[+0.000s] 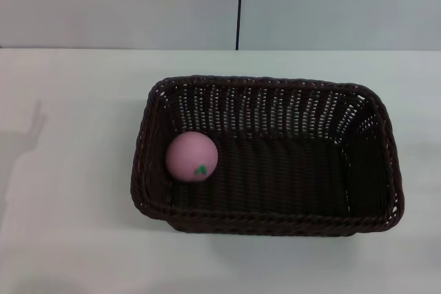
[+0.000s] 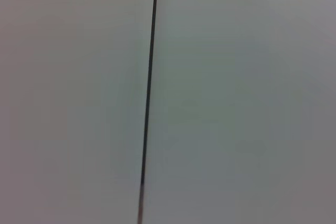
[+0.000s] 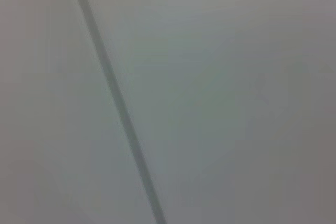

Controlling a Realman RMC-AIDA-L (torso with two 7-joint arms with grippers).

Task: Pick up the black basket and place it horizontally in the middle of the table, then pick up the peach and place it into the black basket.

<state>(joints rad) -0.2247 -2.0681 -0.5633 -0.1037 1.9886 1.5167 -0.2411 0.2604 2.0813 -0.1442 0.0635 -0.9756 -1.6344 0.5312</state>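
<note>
The black basket [image 1: 275, 219] lies horizontally on the white table [image 1: 69, 239], a little right of the middle in the head view. The pink peach [image 1: 191, 156] with its green leaf mark rests inside the basket, against its left wall. Neither gripper shows in the head view. Both wrist views show only a pale wall with a dark seam, and no fingers.
A pale wall with a dark vertical seam [image 1: 239, 5] stands behind the table's far edge. A faint arm shadow [image 1: 27, 135] falls on the tabletop at the left.
</note>
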